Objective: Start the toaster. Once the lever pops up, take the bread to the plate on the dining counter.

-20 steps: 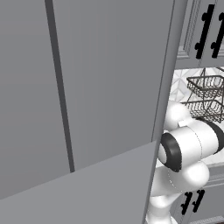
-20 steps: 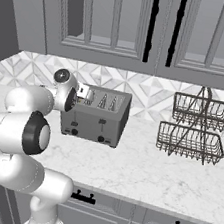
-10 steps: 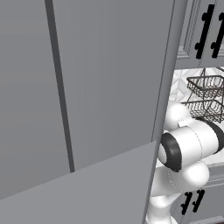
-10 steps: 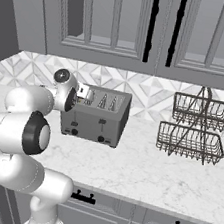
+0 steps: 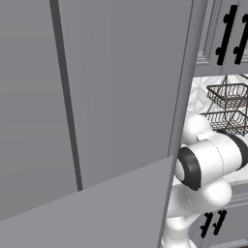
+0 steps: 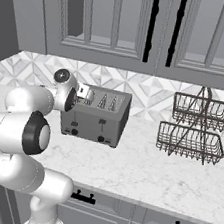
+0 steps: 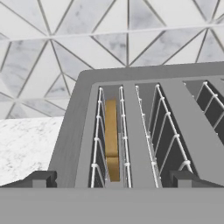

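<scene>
The grey toaster stands on the marble wall counter against the tiled wall. My gripper hovers over the toaster's left top end. In the hand view the toaster shows its slots from above, and the tan bread sits upright, sunk in the left slot. My gripper is open, with its fingertips spread wide on either side of that slot, holding nothing. I can just make out the lever. The plate and the dining counter are out of view.
A two-tier dark wire basket stands on the counter to the right of the toaster. Grey upper cabinets hang above. A tall grey cabinet panel rises close on the left, with my white arm beside it.
</scene>
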